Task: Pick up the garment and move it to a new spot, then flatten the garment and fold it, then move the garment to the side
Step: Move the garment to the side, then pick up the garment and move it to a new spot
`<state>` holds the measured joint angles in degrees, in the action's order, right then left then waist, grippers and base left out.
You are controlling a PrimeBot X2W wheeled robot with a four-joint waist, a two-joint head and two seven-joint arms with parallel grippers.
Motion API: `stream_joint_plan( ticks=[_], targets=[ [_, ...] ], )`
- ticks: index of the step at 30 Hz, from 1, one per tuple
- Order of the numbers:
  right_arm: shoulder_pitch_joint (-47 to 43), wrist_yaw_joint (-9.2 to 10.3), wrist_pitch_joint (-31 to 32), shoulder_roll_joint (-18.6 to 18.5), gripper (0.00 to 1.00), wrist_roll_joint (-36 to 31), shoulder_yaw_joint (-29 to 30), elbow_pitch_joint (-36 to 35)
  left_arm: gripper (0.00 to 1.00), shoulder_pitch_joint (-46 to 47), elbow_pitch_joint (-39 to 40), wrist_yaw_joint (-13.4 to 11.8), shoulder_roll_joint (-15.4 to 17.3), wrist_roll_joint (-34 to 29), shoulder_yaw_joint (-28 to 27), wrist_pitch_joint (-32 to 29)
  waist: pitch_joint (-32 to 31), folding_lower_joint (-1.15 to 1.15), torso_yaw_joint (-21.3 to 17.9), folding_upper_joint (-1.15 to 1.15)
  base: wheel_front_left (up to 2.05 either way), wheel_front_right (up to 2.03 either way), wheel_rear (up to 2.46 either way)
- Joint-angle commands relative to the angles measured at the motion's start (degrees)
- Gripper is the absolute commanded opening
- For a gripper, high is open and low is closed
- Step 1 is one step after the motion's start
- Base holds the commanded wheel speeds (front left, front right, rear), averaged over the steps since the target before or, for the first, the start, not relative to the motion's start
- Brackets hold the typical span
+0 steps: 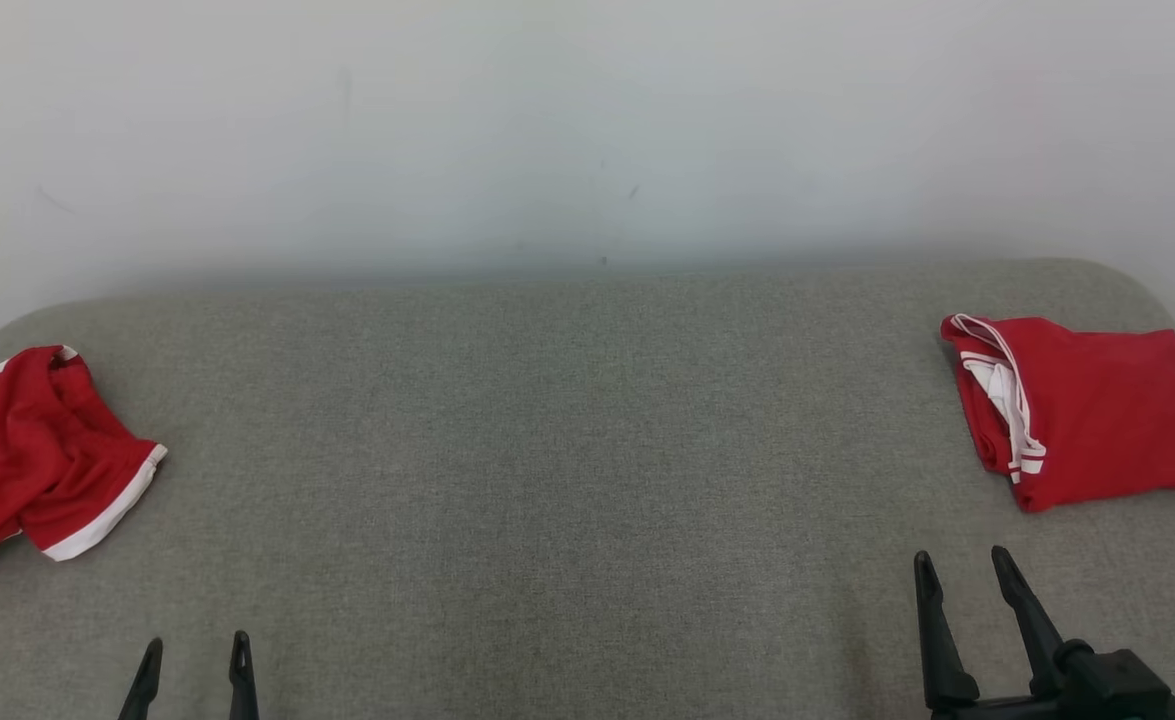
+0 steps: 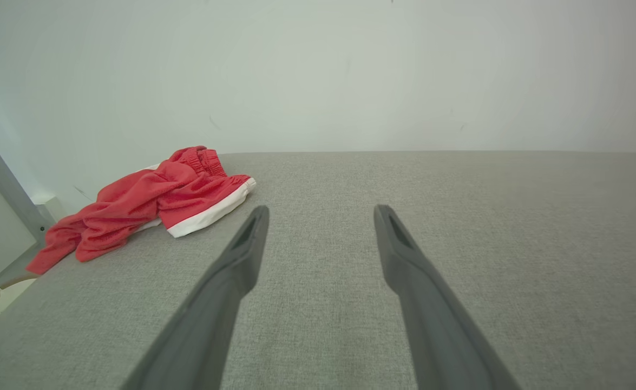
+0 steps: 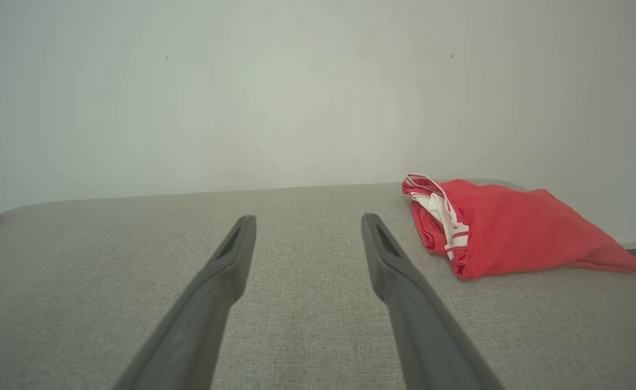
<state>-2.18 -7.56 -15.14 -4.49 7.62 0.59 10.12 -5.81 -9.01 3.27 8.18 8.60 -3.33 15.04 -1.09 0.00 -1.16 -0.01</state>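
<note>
Grey table (image 1: 587, 450), white wall (image 1: 587, 120) behind. Crumpled red shorts (image 1: 27, 450) lie at its left end, a folded red garment (image 1: 1097, 410) at its right. Both the left gripper (image 1: 197, 645) and the right gripper (image 1: 960, 556) gape wide, empty.

Crumpled red garment (image 1: 37, 450) partly beyond the head view's left edge; folded garment (image 1: 1097, 420) perhaps past the right.

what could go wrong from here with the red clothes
1. The crumpled garment lies at the left edge of the surface; a weak pinch by the open left gripper might drag it off.
2. The open right gripper sits near the folded garment and might disturb the fold.
</note>
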Motion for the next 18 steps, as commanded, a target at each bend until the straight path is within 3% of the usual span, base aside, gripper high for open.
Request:
stream_joint_plan(
  ticks=[1, 18],
  targets=[
    [-0.8, 0.13, -0.06, 0.39, 1.0, -0.56, 0.11, -0.22, 1.0, -0.31, -0.52, -0.17, 0.06, -0.9, 0.38, 0.1, -0.14, 0.0, -0.04, 0.01, 0.0, 0.0, 0.0],
    [-1.26, 0.13, -0.07, 1.53, 1.0, -0.06, 0.5, 0.81, 1.0, 0.1, -1.81, -0.67, 0.83, -0.07, 1.14, 0.06, -0.76, 0.0, 0.01, 0.01, 0.0, 0.0, 0.0]
  ],
)
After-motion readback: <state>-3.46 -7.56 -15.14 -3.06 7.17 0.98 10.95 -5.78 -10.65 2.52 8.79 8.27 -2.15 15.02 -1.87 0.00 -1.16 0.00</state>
